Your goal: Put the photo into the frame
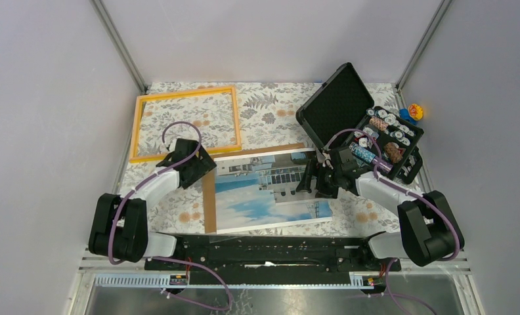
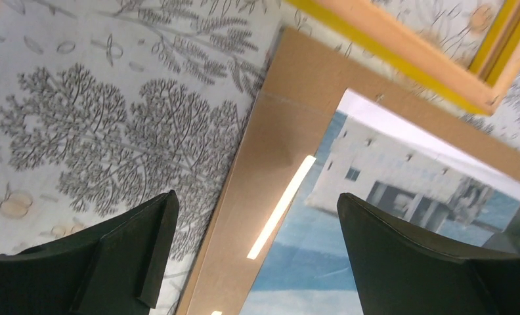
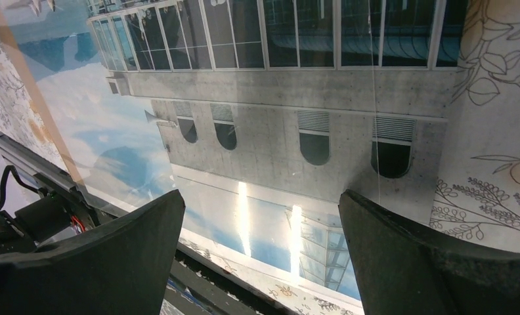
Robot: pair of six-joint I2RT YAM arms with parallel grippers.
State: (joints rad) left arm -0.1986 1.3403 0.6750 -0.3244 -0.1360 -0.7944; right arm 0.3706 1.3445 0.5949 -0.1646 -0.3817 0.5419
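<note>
The photo (image 1: 264,190) of a white building and blue sky lies flat at the table's middle, on top of a brown backing board (image 1: 209,197). The orange-yellow frame (image 1: 185,123) lies empty at the back left. My left gripper (image 1: 201,164) is open over the photo's left top corner, its fingers straddling the board edge (image 2: 257,197) and the photo (image 2: 349,230). The frame's corner (image 2: 441,72) shows above. My right gripper (image 1: 308,178) is open and hovers over the photo's right part (image 3: 270,131). Neither holds anything.
An open black case (image 1: 369,128) with small round items stands at the back right, close to my right arm. Small coloured toys (image 1: 411,113) lie by the right wall. Grey walls enclose the floral tablecloth (image 1: 270,111).
</note>
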